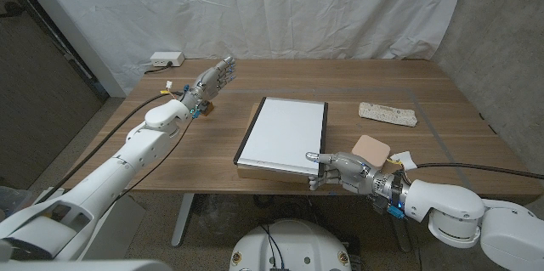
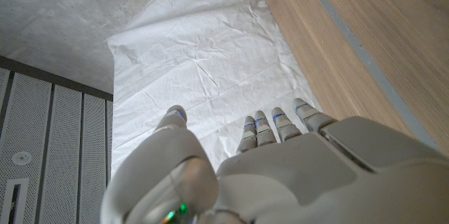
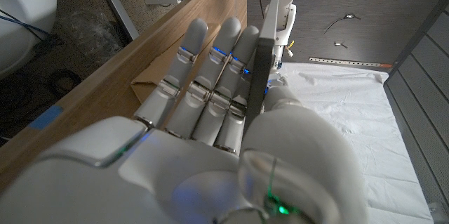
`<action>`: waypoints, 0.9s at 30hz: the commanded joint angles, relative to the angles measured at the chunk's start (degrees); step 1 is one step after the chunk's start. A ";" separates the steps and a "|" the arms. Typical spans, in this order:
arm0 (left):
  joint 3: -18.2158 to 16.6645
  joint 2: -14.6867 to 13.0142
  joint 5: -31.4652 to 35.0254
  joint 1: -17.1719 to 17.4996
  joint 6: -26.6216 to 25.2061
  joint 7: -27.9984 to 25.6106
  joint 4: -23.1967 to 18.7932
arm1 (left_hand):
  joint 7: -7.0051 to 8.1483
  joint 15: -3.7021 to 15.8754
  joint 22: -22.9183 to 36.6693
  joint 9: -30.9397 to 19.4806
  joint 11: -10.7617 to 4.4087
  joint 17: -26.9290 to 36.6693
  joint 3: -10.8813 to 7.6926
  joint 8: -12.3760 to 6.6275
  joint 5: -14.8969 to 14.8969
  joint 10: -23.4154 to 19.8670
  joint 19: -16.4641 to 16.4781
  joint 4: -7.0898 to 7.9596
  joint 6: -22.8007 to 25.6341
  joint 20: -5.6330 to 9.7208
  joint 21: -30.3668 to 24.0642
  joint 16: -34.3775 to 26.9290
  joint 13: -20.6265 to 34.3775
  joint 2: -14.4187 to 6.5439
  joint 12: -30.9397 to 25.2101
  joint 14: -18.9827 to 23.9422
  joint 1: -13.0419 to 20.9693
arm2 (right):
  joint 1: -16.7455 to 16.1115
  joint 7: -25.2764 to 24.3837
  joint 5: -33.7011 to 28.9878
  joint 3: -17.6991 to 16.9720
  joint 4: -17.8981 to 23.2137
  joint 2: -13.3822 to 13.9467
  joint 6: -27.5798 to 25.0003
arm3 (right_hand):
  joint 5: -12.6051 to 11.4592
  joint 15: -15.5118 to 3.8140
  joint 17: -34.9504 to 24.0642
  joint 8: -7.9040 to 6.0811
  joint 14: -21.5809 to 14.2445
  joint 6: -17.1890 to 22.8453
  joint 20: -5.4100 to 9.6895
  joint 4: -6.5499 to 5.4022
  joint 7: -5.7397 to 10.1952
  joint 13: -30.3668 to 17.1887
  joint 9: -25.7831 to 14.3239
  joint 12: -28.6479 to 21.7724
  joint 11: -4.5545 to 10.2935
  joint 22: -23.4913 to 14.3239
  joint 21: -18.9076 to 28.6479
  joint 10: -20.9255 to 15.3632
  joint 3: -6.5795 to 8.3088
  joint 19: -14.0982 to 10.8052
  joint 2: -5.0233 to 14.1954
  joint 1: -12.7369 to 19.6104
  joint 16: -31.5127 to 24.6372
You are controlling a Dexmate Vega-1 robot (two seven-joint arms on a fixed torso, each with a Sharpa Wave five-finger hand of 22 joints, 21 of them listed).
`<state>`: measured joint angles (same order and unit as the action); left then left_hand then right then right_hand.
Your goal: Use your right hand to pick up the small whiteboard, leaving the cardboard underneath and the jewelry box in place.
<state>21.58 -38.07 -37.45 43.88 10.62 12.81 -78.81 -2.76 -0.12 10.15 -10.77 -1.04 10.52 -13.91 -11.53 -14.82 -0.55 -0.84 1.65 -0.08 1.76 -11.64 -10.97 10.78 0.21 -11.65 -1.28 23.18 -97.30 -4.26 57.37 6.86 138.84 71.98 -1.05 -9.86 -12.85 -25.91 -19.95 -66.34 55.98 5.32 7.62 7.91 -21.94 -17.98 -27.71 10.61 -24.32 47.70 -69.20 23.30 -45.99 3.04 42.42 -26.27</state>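
Now the right hand point(image 1: 340, 169) grips the near edge of the small whiteboard point(image 1: 285, 132) at the counter's point(image 1: 212, 148) front.

Its thumb lies on the board's top face and its fingers point(image 3: 210, 76) reach under the dark edge, as the right wrist view shows. A strip of cardboard point(image 1: 268, 172) peeks out beneath the board's near edge. A pinkish jewelry box point(image 1: 371, 148) sits just beside that hand, near the front edge. Farther back on the right lies a pale patterned pouch point(image 1: 388, 114). Well apart, the left hand point(image 1: 214, 77) hovers over the far left part with fingers spread, holding nothing.
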 commanded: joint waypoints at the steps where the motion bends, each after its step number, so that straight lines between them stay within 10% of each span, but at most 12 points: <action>1: 0.10 0.15 0.27 -0.33 0.29 -0.08 0.20 | -0.07 -0.22 0.17 -0.13 -0.10 0.09 0.16 0.16 0.09 0.17 -0.04 -0.06 0.32 1.38 0.10 0.17 0.15 -0.39 0.07 -0.19 0.33 | -2.73 2.34 -1.56 -5.02 0.53 -2.85 -2.27 | -0.41 -0.48 -0.32 -0.11 -0.39 0.21 6.82 -0.15 0.52 -0.14 -0.14 0.24 0.39 -0.21 0.63 -0.11 0.07 0.13 6.62 7.26 0.19; 27: 0.45 0.08 0.37 0.09 -0.43 -0.47 -0.95 | -0.07 -0.26 0.17 -0.13 0.08 0.09 0.32 0.14 0.13 0.10 -0.06 -0.11 0.32 1.37 0.11 0.17 0.15 -0.45 0.04 -0.21 0.40 | -8.09 10.35 -3.52 -16.45 3.37 -14.07 -9.68 | -0.37 -0.52 -0.83 -0.06 -1.33 0.67 6.85 -0.26 0.54 -0.26 -0.39 0.31 0.43 -0.45 1.92 -0.80 -0.05 0.13 6.63 7.42 -0.13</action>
<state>21.65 -38.09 -37.13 43.81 10.53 12.32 -79.43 -2.76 -0.12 10.15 -10.78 -1.04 10.52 -13.72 -11.53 -14.83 -0.55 -0.84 1.47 -0.08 1.76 -11.64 -10.97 10.78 0.21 -11.65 -1.28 23.18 -103.65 1.17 54.56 -5.11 141.00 62.46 -6.63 -9.97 -13.39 -26.45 -19.93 -67.27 55.99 5.32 7.55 7.90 -21.91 -18.24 -27.71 10.75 -24.59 49.03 -69.56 23.22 -45.99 3.04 42.42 -26.28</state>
